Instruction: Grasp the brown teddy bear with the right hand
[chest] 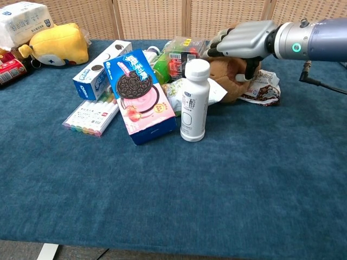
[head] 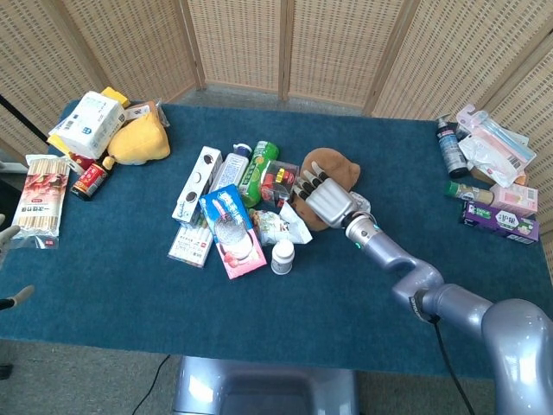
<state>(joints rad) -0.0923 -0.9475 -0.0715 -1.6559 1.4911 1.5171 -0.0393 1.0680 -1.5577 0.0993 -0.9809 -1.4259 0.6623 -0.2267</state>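
The brown teddy bear (head: 334, 166) (chest: 232, 82) lies in the middle of the blue table, at the right end of a clutter of packets. My right hand (head: 321, 200) (chest: 244, 40) lies flat on top of it, palm down. Its fingers reach left over the bear's head and the thumb hangs down against the bear's right side. The fingers are not closed around the bear, and the hand hides most of its face. Only spread fingertips of my left hand (head: 7, 235) show at the far left edge of the head view, holding nothing.
A white bottle (chest: 194, 101) stands just left of the bear in front of it, beside a pink cookie box (chest: 141, 95). Behind are a green can (head: 259, 169) and a snack box (chest: 181, 51). A crumpled wrapper (chest: 263, 86) lies to the bear's right. Toiletries (head: 492, 181) crowd the right edge.
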